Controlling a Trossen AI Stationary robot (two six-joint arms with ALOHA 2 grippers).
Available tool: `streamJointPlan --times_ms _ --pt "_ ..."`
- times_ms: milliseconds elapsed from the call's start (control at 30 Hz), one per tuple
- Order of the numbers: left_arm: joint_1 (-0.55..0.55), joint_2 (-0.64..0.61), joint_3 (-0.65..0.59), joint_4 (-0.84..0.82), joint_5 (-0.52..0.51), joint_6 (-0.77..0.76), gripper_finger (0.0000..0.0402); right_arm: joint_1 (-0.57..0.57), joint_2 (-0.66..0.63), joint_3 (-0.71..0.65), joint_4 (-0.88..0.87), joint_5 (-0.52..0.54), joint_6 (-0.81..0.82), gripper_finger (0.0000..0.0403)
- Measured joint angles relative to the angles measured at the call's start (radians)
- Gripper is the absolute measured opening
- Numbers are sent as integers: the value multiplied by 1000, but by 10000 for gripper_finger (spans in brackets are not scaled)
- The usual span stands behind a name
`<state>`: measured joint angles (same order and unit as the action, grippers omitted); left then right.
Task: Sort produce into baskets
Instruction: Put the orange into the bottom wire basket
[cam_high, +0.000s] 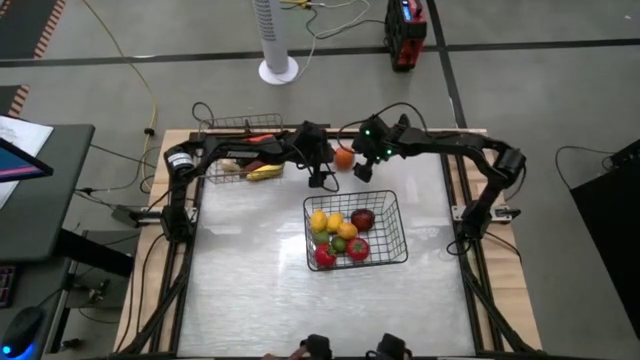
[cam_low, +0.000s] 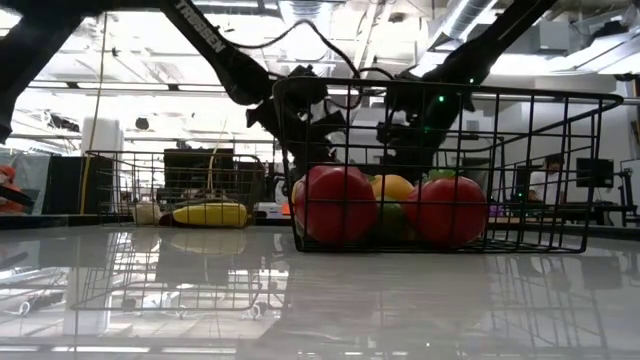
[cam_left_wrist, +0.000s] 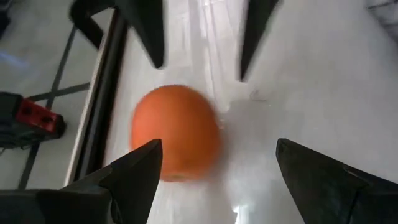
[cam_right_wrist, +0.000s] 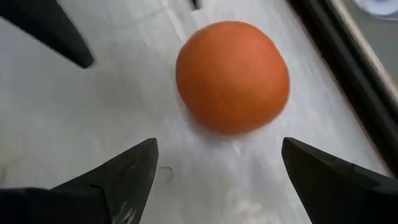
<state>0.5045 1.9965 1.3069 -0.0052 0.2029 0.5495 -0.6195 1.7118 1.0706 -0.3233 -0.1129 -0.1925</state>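
A round orange piece of produce (cam_high: 343, 157) (cam_left_wrist: 176, 132) (cam_right_wrist: 233, 76) rests on the white table near its far edge. My left gripper (cam_high: 321, 181) (cam_left_wrist: 217, 168) hangs open just left of it, my right gripper (cam_high: 362, 172) (cam_right_wrist: 217, 165) open just right of it. Neither touches it. The black basket (cam_high: 400, 215) (cam_low: 590, 170) stands mid-table and holds several round red, yellow and green pieces (cam_high: 340, 235) (cam_low: 338, 205). At the far left, the grey basket (cam_high: 240, 124) (cam_low: 110, 185) holds a long yellow piece (cam_high: 265, 172) (cam_low: 210, 214) and other long pieces.
The table's dark frame rail (cam_right_wrist: 348, 56) (cam_left_wrist: 99, 112) runs just beyond the orange piece. Bare white tabletop (cam_high: 250, 290) lies between the baskets and the near edge. Beyond the far edge stand a white fan base (cam_high: 278, 70) and a red device (cam_high: 405, 35).
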Motion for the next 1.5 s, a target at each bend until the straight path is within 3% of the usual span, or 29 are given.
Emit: streamJointPlan --times_ms 433,700,933,1167,1500 --pt "39 83 1 62 0 -101 304 19 25 0 212 -43 -182 369" --pt "21 83 0 64 -5 -108 304 14 89 0 191 -114 -181 369" --pt "13 83 0 60 -6 -102 304 35 133 5 197 -76 -171 356" --pt "11 83 0 65 -38 -84 304 35 118 3 174 -69 -167 302" --pt "15 -49 0 7 -113 -38 304 60 -6 21 69 1 -162 299"
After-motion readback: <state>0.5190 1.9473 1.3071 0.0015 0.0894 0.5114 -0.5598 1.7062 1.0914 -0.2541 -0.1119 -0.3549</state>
